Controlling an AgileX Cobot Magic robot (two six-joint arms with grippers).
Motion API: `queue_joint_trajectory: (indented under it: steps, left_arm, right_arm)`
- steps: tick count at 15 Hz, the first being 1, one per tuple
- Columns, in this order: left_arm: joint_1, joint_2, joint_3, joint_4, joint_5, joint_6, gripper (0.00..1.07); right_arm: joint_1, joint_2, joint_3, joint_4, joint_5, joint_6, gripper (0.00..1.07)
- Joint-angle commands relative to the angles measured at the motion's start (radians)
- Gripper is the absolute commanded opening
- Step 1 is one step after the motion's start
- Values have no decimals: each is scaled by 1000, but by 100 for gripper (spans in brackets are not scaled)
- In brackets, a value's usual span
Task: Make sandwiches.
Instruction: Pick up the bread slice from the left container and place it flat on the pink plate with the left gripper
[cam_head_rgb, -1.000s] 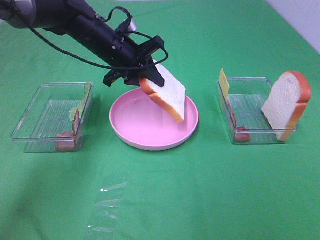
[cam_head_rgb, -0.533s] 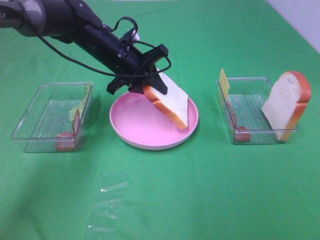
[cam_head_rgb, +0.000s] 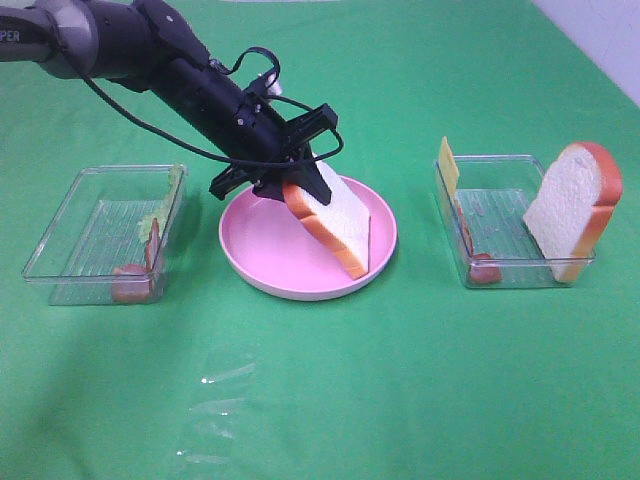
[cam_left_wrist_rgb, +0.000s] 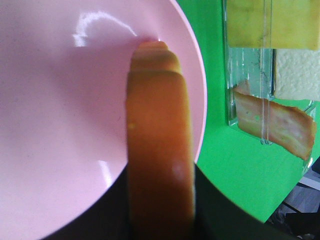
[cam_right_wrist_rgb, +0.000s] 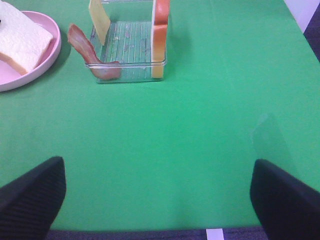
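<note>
The left end effector (cam_head_rgb: 298, 182) is closed on the crust edge of a bread slice (cam_head_rgb: 342, 222), which hangs tilted below it over the pink plate (cam_head_rgb: 290, 288). The right end effector (cam_right_wrist_rgb: 157, 200) stands wide open, empty.

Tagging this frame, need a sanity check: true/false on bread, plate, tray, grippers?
1. Left gripper is shut on a white bread slice with orange-brown crust over the round pink plate. True.
2. That slice lies flat. False: it is tilted, lower corner down near the plate.
3. A second bread slice stands in the right clear plastic tray. True.
4. Right gripper holds the yellow cheese slice. False: open, empty; cheese is in that tray.
</note>
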Motion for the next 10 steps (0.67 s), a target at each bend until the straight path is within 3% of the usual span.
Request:
queue_joint_trajectory:
  steps: [1, 4, 5, 6, 7, 8, 10]
  left_arm:
    - [-4, -3, 5, -7, 4, -5, 2]
    - [-4, -3, 5, -6, 1, -5, 15]
    - [-4, -3, 5, 4, 1, -5, 28]
    - [-4, -4, 4, 32, 3, -7, 55]
    - [-4, -10, 0, 60, 8, -7, 72]
    - [-4, -24, 0, 93, 10, -10, 79]
    - [-4, -55, 0, 154, 15, -25, 79]
  right_arm:
    - [1, -17, 3, 3, -5, -13, 96]
    - [1, -17, 3, 3, -5, -13, 96]
    - [1, -17, 3, 3, -5, -13, 96]
    - [1, -17, 3, 3, -5, -13, 96]
    - [1, -17, 3, 3, -5, -13, 96]
    - [1, -17, 3, 3, -5, -13, 96]
    - [1, -17, 3, 3, -5, -13, 96]
